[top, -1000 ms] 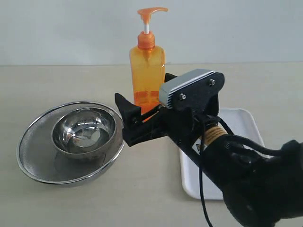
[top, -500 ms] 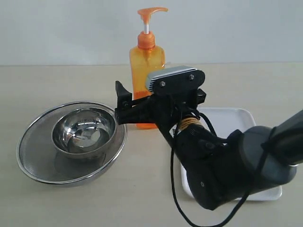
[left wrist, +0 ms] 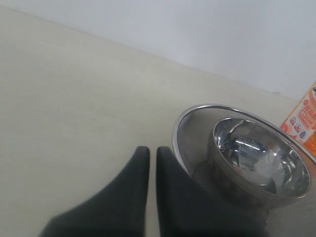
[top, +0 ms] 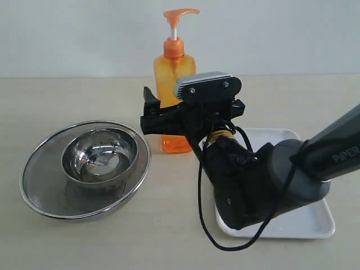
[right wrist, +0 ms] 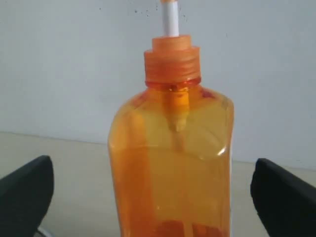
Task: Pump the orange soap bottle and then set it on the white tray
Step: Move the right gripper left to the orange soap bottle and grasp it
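Right gripper (right wrist: 155, 192) is spread wide, with the bottle (top: 175, 67) standing between its two fingers. In the right wrist view one dark finger (right wrist: 27, 190) shows on each side of the orange body. A clear gap separates each finger from the plastic, so nothing is gripped. In the exterior view the gripper reaches in at about mid-height of the bottle, and the wrist camera housing (top: 205, 90) covers part of the body.

Bottle position: upright on the table (top: 67, 95), not on the tray (top: 306, 222). It stands between the bowls and the tray, just beside the tray's far left corner. The pump head (top: 181, 12) sits raised, with the white stem (top: 174, 31) exposed above the collar (spout pointing to the right of the exterior view).

Tray: flat on the table at the right. The right arm (top: 264, 185) lies over its left part, and a black cable (top: 201, 208) loops down beside it.

Left gripper (left wrist: 151, 150): fingers pressed almost together, with only a thin slit between them, holding nothing. It hangs over the table just beside the bowls.

Bowls: a small steel bowl (top: 100, 157) sits inside a larger bowl (top: 45, 185), left of the bottle. The left wrist view also catches a strip of the bottle's label (left wrist: 302, 121) at its edge.
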Controlling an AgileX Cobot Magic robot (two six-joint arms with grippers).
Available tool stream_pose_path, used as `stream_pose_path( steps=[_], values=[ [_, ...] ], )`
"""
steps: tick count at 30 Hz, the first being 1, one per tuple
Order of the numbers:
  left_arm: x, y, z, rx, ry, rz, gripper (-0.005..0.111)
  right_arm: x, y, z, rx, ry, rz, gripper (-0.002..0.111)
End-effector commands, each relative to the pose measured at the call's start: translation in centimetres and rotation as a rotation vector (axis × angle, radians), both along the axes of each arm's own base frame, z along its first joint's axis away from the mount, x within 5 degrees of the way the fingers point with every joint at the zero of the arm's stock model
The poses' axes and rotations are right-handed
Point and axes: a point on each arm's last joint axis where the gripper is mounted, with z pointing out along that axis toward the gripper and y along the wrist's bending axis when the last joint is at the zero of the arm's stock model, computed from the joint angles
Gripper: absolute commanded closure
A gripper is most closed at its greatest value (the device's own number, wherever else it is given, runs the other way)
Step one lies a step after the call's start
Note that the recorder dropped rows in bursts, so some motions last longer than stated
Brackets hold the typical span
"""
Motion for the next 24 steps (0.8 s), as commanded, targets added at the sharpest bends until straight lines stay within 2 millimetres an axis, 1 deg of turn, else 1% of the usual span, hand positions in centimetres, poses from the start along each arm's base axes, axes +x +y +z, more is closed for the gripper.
stream_pose_path(
  steps=[1, 7, 13, 19, 24],
  values=[
    [0.0, 0.0, -0.1, -0.007, -0.002, 0.000, 0.102, 0.7, 0.6, -0.1, -0.016, -0.034, 0.012, 0.004],
    [0.0, 0.0, -0.1, -0.007, -0.002, 0.000, 0.102, 2.0, 1.1, -0.7, -0.009, -0.039, -0.006, 0.004],
    [0.0, 0.0, -0.1, -0.007, -0.002, 0.000, 0.102, 3.1, 0.5, -0.8, -0.009, -0.046, -0.011, 0.004],
    [0.0, 0.0, -0.1, -0.007, -0.002, 0.000, 0.102, 4.0, 1.6, -0.6, 0.003, -0.056, 0.007, 0.004],
    [0.0, 0.0, -0.1, -0.007, -0.002, 0.000, 0.102, 4.9, 1.9, -1.3, 0.003, -0.052, -0.007, 0.004]
  ],
)
